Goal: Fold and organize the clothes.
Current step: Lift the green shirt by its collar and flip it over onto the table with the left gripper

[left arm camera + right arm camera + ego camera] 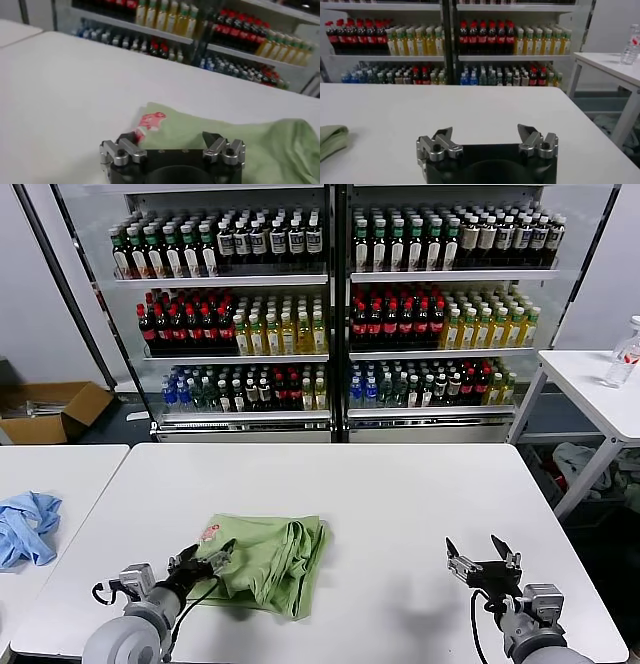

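The clothes, a light green polo shirt (pixel 265 559), lie folded into a compact bundle on the white table (pixel 390 494), with the red-pink print (pixel 209 532) showing at the far left corner. My left gripper (pixel 205 559) stands open at the bundle's left edge, its fingers spread just over the cloth and holding nothing. In the left wrist view the shirt (pixel 215 130) and its print (pixel 151 121) lie right before the open left gripper (pixel 170 137). My right gripper (pixel 478 556) waits open over bare table at the right, far from the shirt (pixel 331 140), its jaws (pixel 485 134) empty.
A light blue cloth (pixel 25 526) lies on a second white table at the left. Shelves of bottles (pixel 330 304) fill the back. Another white table with a water bottle (pixel 625 354) stands at the right. A cardboard box (pixel 50 409) sits on the floor.
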Controlling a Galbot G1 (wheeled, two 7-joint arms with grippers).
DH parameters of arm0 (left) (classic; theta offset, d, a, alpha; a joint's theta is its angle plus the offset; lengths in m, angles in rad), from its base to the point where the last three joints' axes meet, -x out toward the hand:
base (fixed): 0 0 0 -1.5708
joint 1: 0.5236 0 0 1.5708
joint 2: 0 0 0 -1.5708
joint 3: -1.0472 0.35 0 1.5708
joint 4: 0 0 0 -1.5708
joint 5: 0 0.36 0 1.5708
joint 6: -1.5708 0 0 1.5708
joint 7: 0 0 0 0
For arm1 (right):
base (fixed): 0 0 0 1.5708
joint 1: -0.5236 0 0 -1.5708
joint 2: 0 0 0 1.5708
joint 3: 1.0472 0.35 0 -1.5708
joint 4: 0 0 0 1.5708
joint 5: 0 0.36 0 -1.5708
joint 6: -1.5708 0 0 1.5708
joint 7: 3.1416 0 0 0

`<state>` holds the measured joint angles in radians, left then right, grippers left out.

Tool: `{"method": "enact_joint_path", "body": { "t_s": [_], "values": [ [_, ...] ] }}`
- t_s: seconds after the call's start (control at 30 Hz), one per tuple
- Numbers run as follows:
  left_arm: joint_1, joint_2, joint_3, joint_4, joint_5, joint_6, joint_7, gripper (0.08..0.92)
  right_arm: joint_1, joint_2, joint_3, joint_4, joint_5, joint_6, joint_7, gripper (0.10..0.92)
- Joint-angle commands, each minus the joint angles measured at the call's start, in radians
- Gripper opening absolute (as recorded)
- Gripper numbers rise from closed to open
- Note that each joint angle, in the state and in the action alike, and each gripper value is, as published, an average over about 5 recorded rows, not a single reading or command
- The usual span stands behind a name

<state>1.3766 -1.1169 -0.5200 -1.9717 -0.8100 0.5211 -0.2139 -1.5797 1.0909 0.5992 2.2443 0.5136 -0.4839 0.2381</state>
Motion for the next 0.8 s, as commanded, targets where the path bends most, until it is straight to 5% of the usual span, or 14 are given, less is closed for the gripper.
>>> {"method": "enact_joint_path", "body": {
  "t_s": [0.03, 0.37, 0.8],
  "values": [
    [-0.032, -0.017, -0.035, 0.090, -0.121, -0.038, -0.004, 0.823, -0.003, -0.001, 0.001, 0.005, 0.000, 0.001, 0.000, 0.823],
    [-0.004, -0.053, -0.009, 0.082, -0.208, -0.048, 0.039, 0.799, -0.005, 0.004, 0.000, 0.012, -0.002, 0.000, 0.002, 0.823],
    [-0.031, -0.056, -0.047, 0.189, -0.353, -0.038, 0.061, 0.436, -0.020, 0.004, 0.010, 0.022, -0.002, 0.001, 0.002, 0.823]
  ]
}}
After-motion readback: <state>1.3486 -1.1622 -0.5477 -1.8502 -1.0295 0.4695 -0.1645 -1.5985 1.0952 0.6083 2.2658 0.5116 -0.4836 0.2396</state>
